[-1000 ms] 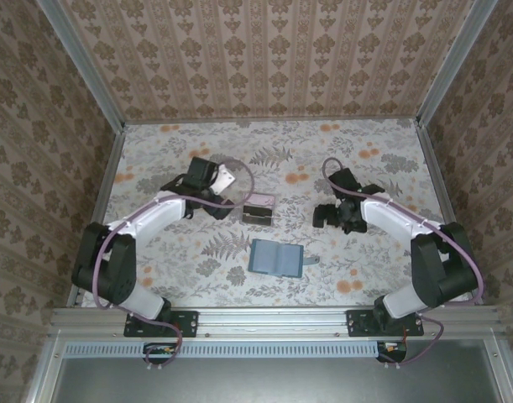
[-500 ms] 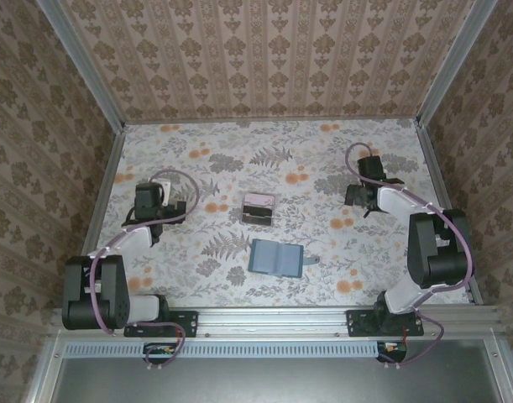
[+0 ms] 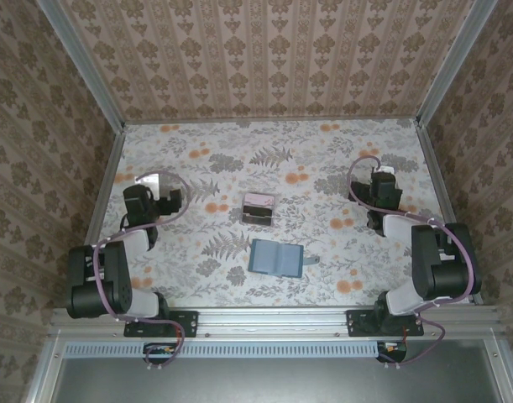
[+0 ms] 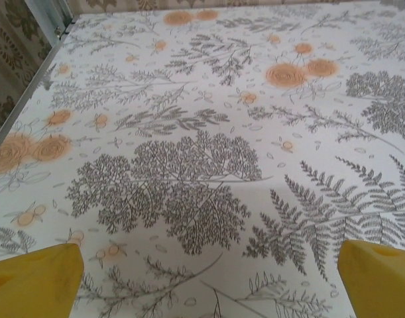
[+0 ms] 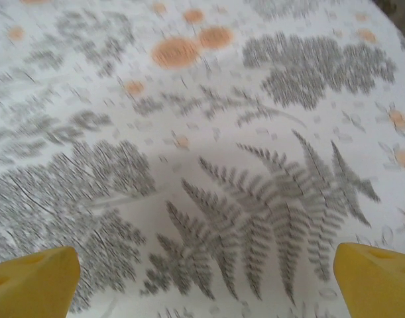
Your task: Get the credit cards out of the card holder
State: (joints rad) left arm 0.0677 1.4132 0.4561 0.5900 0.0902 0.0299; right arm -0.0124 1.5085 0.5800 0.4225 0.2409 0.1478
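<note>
You had a bench (image 3: 323, 151) covered in a pale sheet printed with grey ferns, leafy sprays and orange blossoms. 3 walls boxed it in: the back wall (image 3: 273, 59), the left wall (image 3: 25, 168) and the right wall (image 3: 495, 168), all papered in a beige-brown damask with vertical stripes. The left post (image 3: 81, 63) and the right post (image 3: 454, 63), both aluminium, slanted down to the rear corners. Along the near edge ran an aluminium rail (image 3: 273, 319), then a slotted strip (image 3: 273, 348) and a dark grey panel (image 3: 273, 382). The light was soft and even. From the left wrist, the printed sheet met a metal edge strip (image 4: 30, 79) below the wallpaper.
</note>
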